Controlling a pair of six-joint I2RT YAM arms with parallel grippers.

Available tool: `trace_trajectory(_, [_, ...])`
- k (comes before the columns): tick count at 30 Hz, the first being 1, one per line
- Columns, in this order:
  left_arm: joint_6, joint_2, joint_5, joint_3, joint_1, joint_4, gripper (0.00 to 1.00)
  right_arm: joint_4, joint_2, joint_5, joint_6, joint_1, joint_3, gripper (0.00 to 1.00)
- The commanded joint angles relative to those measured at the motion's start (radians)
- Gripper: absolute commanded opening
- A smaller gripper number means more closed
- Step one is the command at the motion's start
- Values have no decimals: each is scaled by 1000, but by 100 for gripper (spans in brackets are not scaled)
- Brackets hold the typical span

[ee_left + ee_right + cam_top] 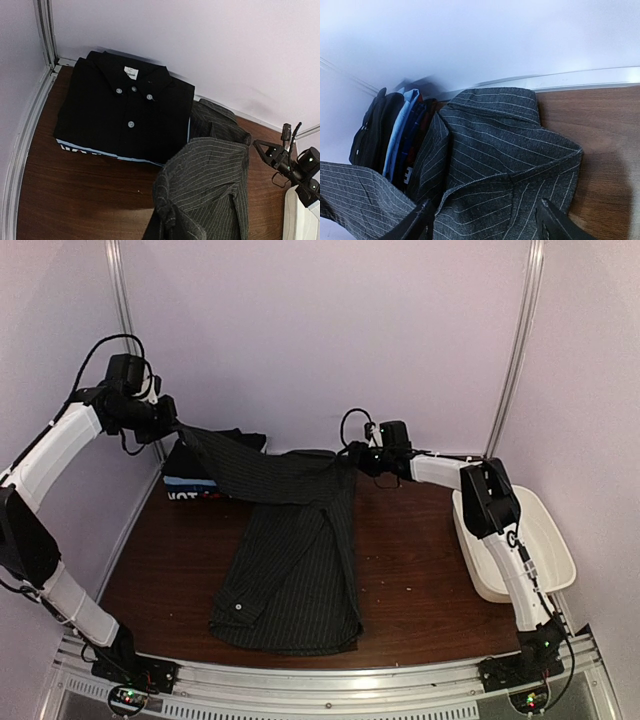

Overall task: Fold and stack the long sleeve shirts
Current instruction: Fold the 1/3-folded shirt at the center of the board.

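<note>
Charcoal cloth of the pinstriped shirt fills your right wrist view, fine pale lines on it, its lower part cut off. Your right hand straddles it, fingers apart. Your left hand (fingers unseen in its own camera) is clamped on a raised corner, and the rest sprawls across the surface. Folded shirts, black on top, sit stacked in the far-left corner.

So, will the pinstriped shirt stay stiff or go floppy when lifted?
Probably floppy: the pinstriped shirt sags from the left gripper down to the table. Likely light: one pinched edge holds that span up. Pushed, it may bunch, as its creases suggest.
</note>
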Motion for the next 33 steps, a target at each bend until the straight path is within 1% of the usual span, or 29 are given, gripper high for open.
trace_trajectory(1, [38,36,18,86,44,23,0,4,-53,-19,-17,-10,-30,71])
trace_trajectory(4, [50,67,28,116,48,19,0,12,-145,-14,-38,-8,-142,71])
trace_trajectory(9, [64,100,31,153,51,32,0,59,-322,10,-55,6,-400,71])
trace_trajectory(11, [66,120,43,175,52,32,0,89,-397,23,-51,17,-532,71])
trace_trajectory(14, [66,138,64,191,52,36,0,117,-495,50,-48,42,-677,70])
trace_trajectory(16, [67,135,84,187,52,48,0,121,-551,68,-51,73,-748,67])
trace_trajectory(20, [82,126,141,179,52,63,0,37,-632,184,-99,175,-810,62])
trace_trajectory(23, [99,116,202,151,50,78,0,-46,-659,286,-124,264,-816,58])
trace_trajectory(25, [103,101,216,128,49,90,0,-113,-667,350,-135,320,-807,56])
trace_trajectory(33, [122,74,286,111,49,95,0,-243,-729,534,-86,551,-862,54])
